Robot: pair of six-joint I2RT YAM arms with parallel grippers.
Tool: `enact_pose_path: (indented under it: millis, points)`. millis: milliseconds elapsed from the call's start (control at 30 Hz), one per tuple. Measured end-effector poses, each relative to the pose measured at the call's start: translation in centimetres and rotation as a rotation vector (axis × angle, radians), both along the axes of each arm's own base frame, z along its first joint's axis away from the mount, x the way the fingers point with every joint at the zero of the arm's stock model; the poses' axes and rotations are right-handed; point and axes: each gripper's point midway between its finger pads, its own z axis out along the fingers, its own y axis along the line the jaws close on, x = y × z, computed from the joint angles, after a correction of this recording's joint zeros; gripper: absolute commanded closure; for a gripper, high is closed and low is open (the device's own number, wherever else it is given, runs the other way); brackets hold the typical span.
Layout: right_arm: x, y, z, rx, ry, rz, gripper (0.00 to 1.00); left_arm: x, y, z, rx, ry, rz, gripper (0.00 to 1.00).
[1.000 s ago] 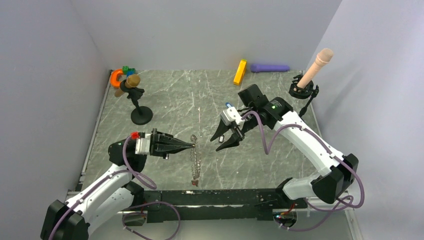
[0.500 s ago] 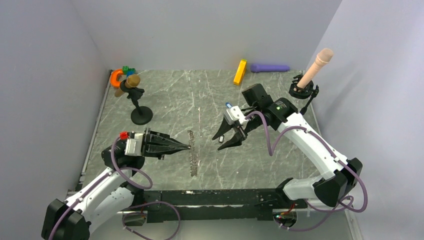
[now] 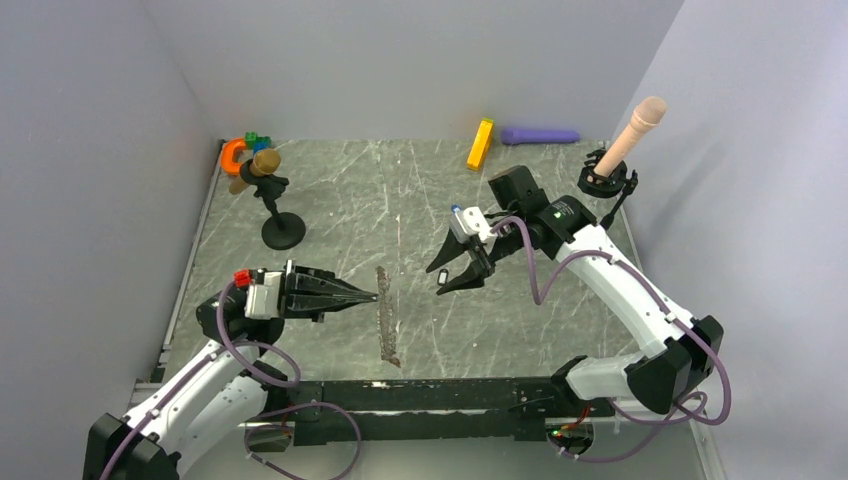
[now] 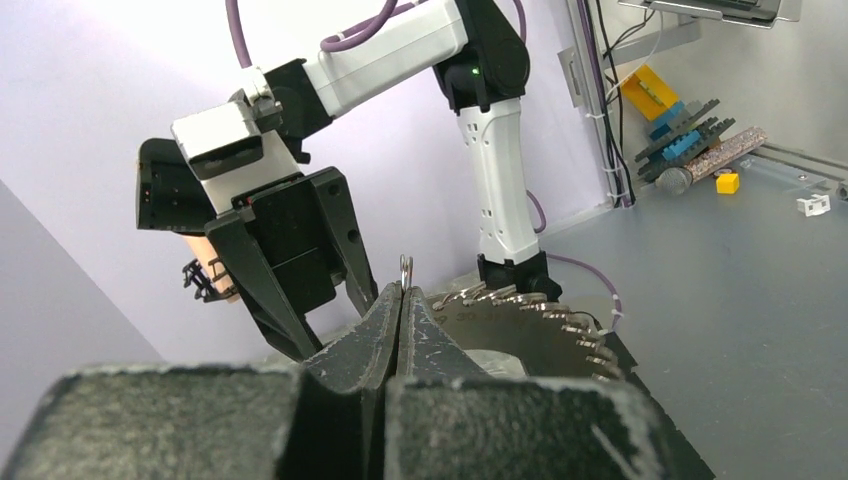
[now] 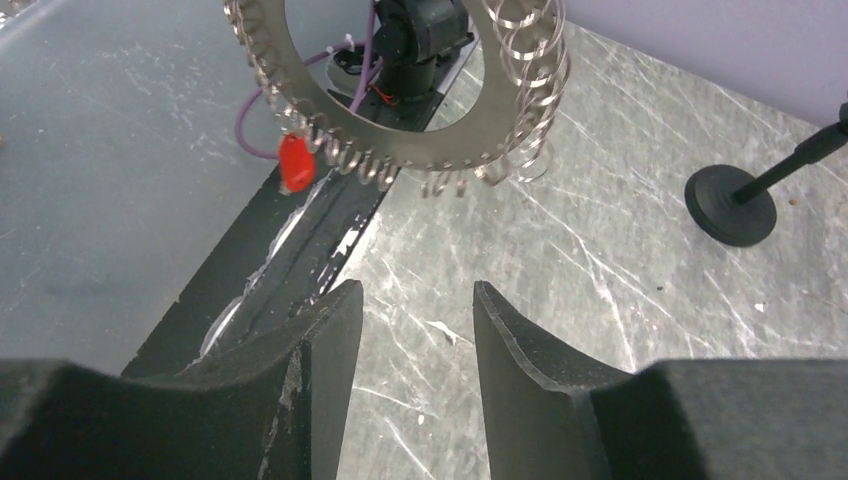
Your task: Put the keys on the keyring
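Observation:
The keyring (image 3: 385,322) is a flat toothed metal loop edged with small wire rings. It hangs edge-on above the table centre in the top view. My left gripper (image 3: 376,295) is shut on one of its wire rings (image 4: 406,266), and the toothed loop (image 4: 545,335) shows just beyond the left gripper (image 4: 402,290). One red key (image 5: 294,163) dangles from the keyring (image 5: 400,140) in the right wrist view. My right gripper (image 3: 436,280) hovers open just right of the loop. Nothing lies between the right gripper's (image 5: 417,290) fingers. No other key is plainly visible.
A black stand (image 3: 276,205) with a brown knob is at the back left, beside an orange horseshoe piece (image 3: 233,155) and small green and blue blocks (image 3: 257,140). A yellow block (image 3: 480,144), purple cylinder (image 3: 540,135) and beige peg (image 3: 628,138) line the back. Walls close three sides.
My left arm has drawn back to the left, carrying the keyring slightly left and up. The right gripper has barely moved, its jaws slightly wider.

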Motion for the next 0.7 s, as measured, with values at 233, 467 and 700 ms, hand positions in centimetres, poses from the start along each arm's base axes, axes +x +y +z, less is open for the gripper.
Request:
enact_pose_path:
  millis: [233,467,700]
  points:
    - [1.8,-0.6,-1.7,-0.010,0.031,-0.063,0.39,0.4,0.2,-0.7,0.015,-0.006,0.044,1.00]
    - [5.3,-2.5,-5.5,-0.024,0.075,-0.197,0.28,0.6,0.6,-2.7,0.027,-0.007,0.107,1.00]
    - [7.2,-3.6,-8.1,-0.068,0.022,-0.261,0.29,1.4,1.1,-4.4,-0.033,0.046,0.182,1.00]
